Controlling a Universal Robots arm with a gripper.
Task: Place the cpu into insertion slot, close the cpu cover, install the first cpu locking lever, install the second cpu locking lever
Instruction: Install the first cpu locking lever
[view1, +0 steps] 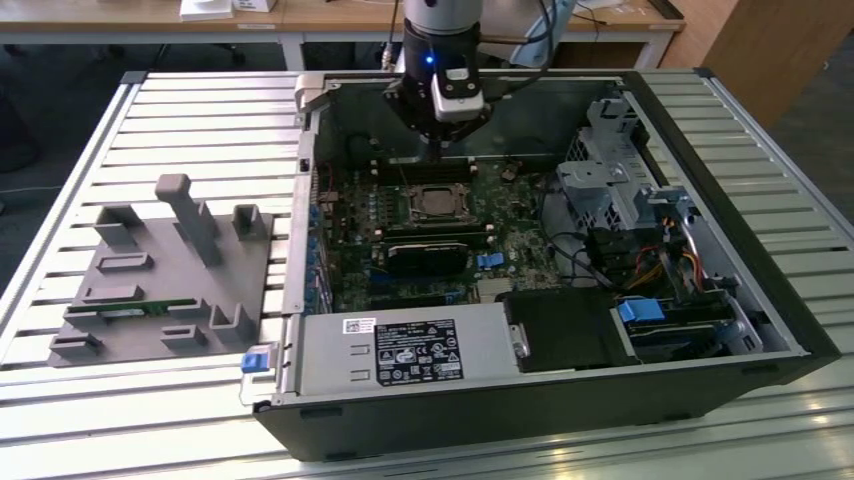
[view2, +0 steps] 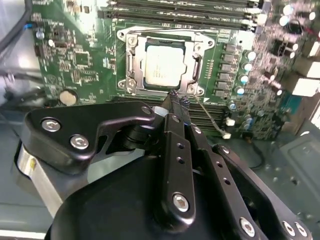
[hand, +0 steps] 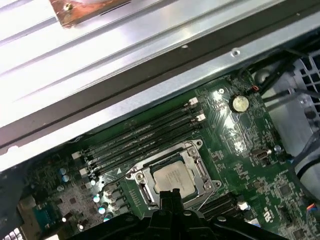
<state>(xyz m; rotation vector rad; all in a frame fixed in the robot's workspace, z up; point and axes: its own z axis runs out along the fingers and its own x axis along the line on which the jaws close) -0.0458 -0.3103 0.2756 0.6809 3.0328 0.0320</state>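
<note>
Arm (view1: 434, 40) vertical over case (view1: 534, 425) | pincer (view2: 177, 98) pinched narrow | tips beside cpu cover (view2: 133, 62) edge

Slatted metal table (view1: 174, 110) carries two items. Open computer case (view1: 467, 425) lies on its side, centre to the exterior view's right. Grey fixture (view1: 140, 300) sits at the exterior view's left, just beside the case.

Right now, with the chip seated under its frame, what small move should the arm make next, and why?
Probably a short push on the loose locking lever, I'd judge. The cpu lies under the cpu cover, which looks flat over it. The lever's thin wire juts out from the cover's corner, unlatched, and the shut gripper hovers at the cover's edge right beside it.
</note>
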